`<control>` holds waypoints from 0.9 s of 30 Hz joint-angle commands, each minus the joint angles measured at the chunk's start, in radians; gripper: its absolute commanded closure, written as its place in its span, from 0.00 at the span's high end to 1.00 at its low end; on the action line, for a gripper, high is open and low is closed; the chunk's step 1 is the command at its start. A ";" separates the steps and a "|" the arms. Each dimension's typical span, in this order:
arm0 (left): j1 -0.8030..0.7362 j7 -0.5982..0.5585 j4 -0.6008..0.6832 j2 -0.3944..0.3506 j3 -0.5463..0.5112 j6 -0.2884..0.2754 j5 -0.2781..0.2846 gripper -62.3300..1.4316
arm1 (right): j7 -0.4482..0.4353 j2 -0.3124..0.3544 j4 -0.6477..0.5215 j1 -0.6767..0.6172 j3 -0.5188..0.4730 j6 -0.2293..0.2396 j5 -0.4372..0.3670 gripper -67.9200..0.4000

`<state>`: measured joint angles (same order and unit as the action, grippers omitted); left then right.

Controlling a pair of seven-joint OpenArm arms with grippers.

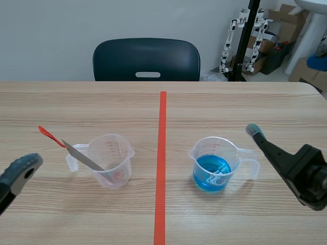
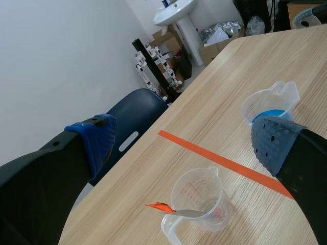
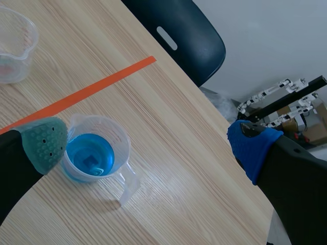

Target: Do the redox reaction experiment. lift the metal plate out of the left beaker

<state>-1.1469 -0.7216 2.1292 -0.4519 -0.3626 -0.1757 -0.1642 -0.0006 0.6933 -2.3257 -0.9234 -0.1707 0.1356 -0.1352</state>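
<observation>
Plate [image 1: 82,157] leaned in the left beaker [image 1: 111,162] on your worktop [image 1: 245,107], its red end sticking out over the rim. Your left tool [image 2: 184,145] hung open near it; your right tool [image 3: 148,148] was open beside the blue beaker [image 1: 213,167].

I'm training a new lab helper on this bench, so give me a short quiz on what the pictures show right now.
1. True or false: the metal plate leans inside the left beaker, its red-tipped end sticking out over the rim.
2. What does the right beaker hold? A) blue liquid B) red powder C) nothing
3. Fill in: the left gripper and the right gripper both stand ____, holding nothing.

Key: 1 true; 2 A; 3 open.
</observation>
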 commanded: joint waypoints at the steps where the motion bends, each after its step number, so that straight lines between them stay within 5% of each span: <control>1: 0.003 -0.010 0.021 0.005 0.003 0.005 0.009 0.89 | -0.005 0.013 -0.012 0.009 -0.013 -0.008 0.001 1.00; 22: 0.003 -0.010 0.021 0.005 0.003 0.005 0.009 0.89 | -0.016 0.013 -0.008 0.012 -0.005 -0.006 0.000 1.00; 27: 0.003 -0.010 0.021 0.005 0.003 0.005 0.009 0.89 | -0.012 0.013 0.044 0.072 0.037 0.063 -0.004 1.00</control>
<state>-1.1469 -0.7212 2.1292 -0.4515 -0.3626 -0.1761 -0.1646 -0.0021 0.6933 -2.2974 -0.8780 -0.1402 0.2047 -0.1345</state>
